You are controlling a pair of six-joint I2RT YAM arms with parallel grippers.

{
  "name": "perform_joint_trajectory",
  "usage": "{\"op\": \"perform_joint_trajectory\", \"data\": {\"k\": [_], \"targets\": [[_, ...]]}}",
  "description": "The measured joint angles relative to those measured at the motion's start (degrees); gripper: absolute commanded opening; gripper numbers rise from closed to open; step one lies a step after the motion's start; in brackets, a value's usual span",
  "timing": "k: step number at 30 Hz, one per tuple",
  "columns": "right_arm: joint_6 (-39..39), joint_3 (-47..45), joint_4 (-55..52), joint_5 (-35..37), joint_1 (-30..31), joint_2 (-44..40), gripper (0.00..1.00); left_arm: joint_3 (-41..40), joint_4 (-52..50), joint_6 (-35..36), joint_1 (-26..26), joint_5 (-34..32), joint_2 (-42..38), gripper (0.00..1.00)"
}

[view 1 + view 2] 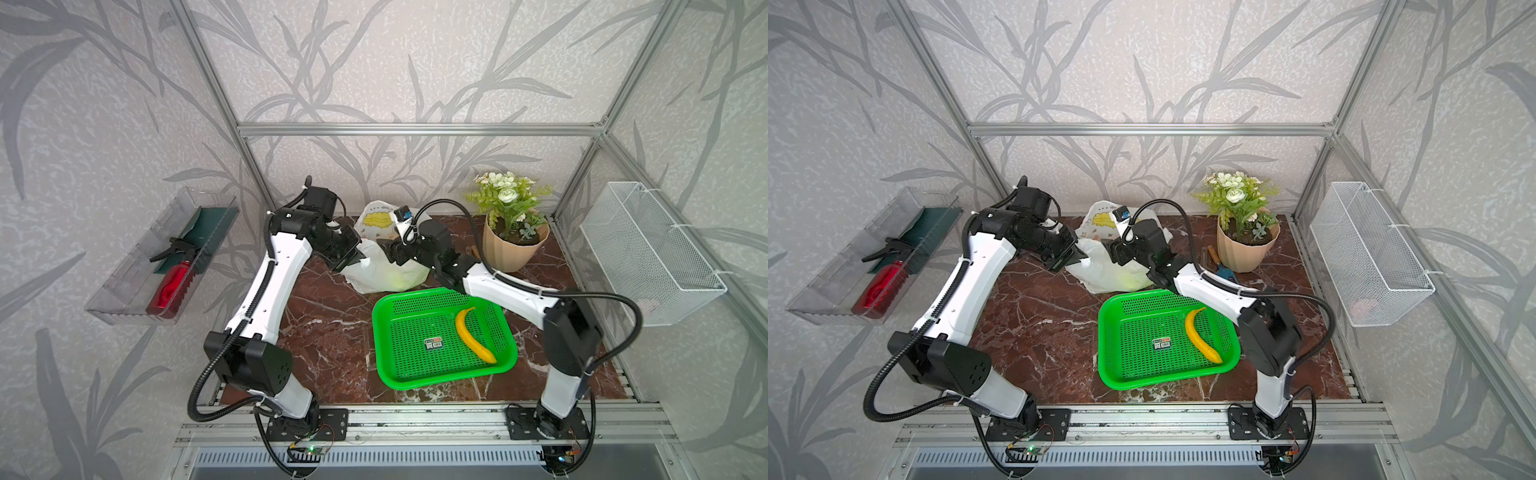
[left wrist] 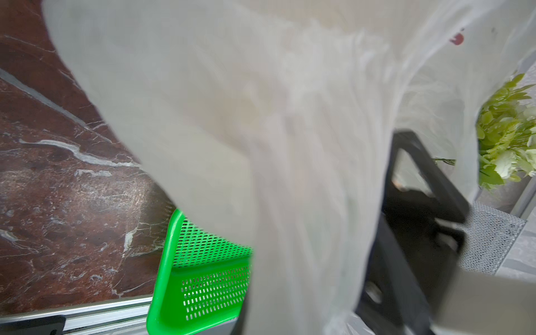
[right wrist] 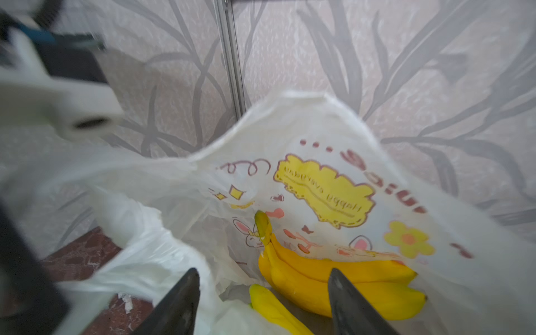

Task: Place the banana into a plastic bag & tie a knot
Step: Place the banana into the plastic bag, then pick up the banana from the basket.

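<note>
The white printed plastic bag (image 1: 386, 274) (image 1: 1113, 274) stands at the back of the table with its mouth held wide. My left gripper (image 1: 360, 261) (image 1: 1080, 261) is shut on the bag's left edge, and in the left wrist view the bag film (image 2: 261, 145) hides the jaws. My right gripper (image 3: 264, 293) (image 1: 384, 253) is open at the bag mouth with nothing between its fingers (image 3: 185, 290). Inside the bag lie a bunch of bananas (image 3: 333, 278) and a single banana (image 3: 269, 307). Another banana (image 1: 473, 334) (image 1: 1200, 336) lies in the green basket. No knot is in view.
The green perforated basket (image 1: 379, 332) (image 2: 162, 261) sits front right of the bag. At the back right, a potted flower plant (image 1: 513, 245) stands with a hand tool (image 1: 1221, 266) beside it. A white wire basket (image 1: 648, 253) hangs on the right wall. A clear tray with a red spray bottle (image 1: 174, 286) hangs on the left.
</note>
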Motion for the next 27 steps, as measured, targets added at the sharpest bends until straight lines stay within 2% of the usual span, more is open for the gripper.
{"op": "perform_joint_trajectory", "data": {"k": [4, 7, 10, 13, 19, 27], "targets": [[0.9, -4.4, -6.1, 3.3, 0.4, -15.8, 0.65, -0.3, 0.4, 0.0, 0.0, -0.5, -0.4, 0.0], [3.5, -8.4, -15.2, 8.0, 0.7, -26.2, 0.64, -0.3, 0.6, 0.0, 0.0, -0.9, -0.4, 0.0], [7.4, -14.7, -26.1, 12.1, 0.7, -34.1, 0.63, -0.3, 0.6, 0.0, 0.0, -1.3, -0.4, 0.0], [12.0, -23.2, -36.7, 13.3, 0.7, -38.4, 0.65, -0.3, 0.7, 0.0, 0.0, -1.6, -0.4, 0.0], [18.2, -34.4, -48.8, 8.8, -0.9, -35.3, 0.65, -0.3, 0.7, 0.0, 0.0, -1.9, -0.4, 0.0], [18.8, -35.4, -50.0, 7.3, -2.4, -24.6, 0.64, -0.3, 0.8, 0.0, 0.0, -1.9, -0.4, 0.0]]}}
